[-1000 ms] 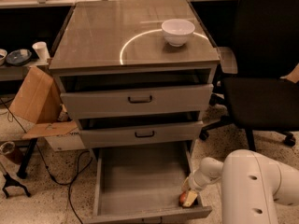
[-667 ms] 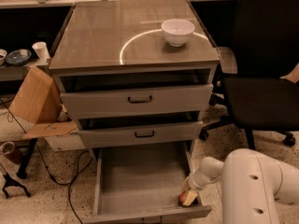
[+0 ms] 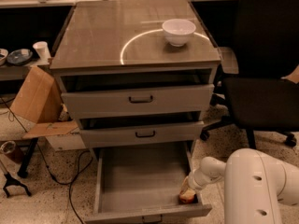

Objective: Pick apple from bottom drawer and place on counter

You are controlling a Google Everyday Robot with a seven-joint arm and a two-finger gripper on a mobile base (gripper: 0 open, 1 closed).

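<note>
Apple (image 3: 187,198) sits in the drawer's (image 3: 140,181) 5 o'clock corner. Gripper (image 3: 186,189) is right over it, touching; its grasp cannot be told. Above, on the counter (image 3: 107,36), a bowl (image 3: 178,31) stands at 2 o'clock.

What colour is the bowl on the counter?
White bowl, camera view; the pincer is inside the bottom drawer.

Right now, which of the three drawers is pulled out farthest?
The bottom drawer: its grey floor shows, while the middle and top ones stand only slightly out. The pincer is in its front corner, at the view's right, by the apple.
</note>
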